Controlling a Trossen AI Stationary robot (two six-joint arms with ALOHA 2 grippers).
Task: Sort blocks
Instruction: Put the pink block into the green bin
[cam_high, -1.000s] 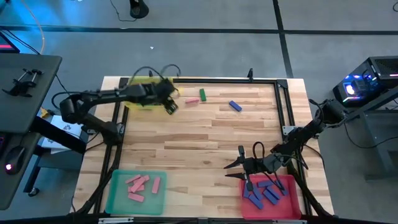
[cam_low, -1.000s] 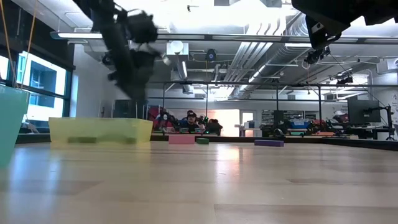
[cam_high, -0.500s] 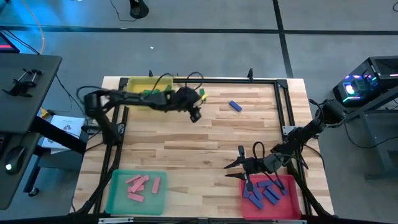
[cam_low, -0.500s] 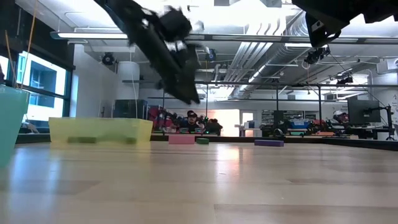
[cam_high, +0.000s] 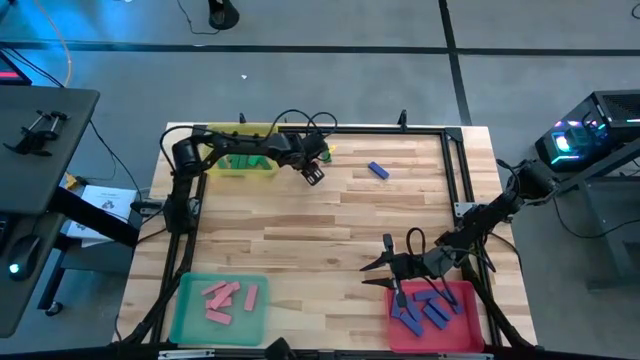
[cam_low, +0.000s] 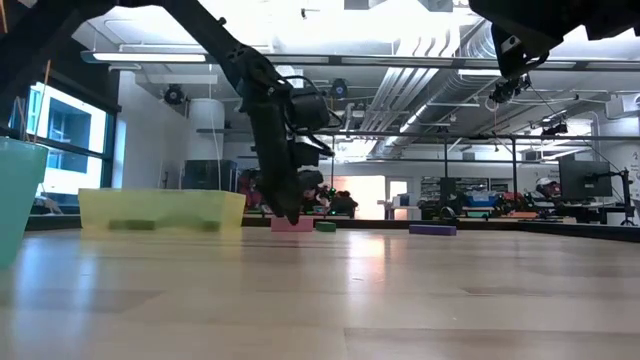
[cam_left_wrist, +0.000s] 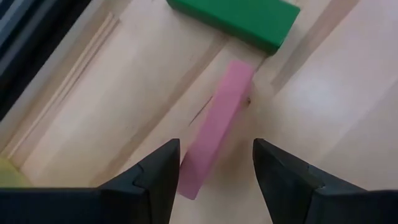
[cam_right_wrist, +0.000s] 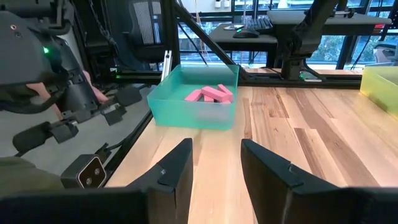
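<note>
Bright overhead glare, sheen — blurred block

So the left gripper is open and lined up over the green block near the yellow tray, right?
Not quite. The left gripper is open, but the left wrist view shows it lined up over the pink block; the green block lies just beyond it.

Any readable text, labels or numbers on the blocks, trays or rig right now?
None can be read.
The pink block and green block between the open fingers of the left gripper are plain.
The green tray, yellow tray and red tray show no markings.
Paper beside the table: too small to read.
</note>
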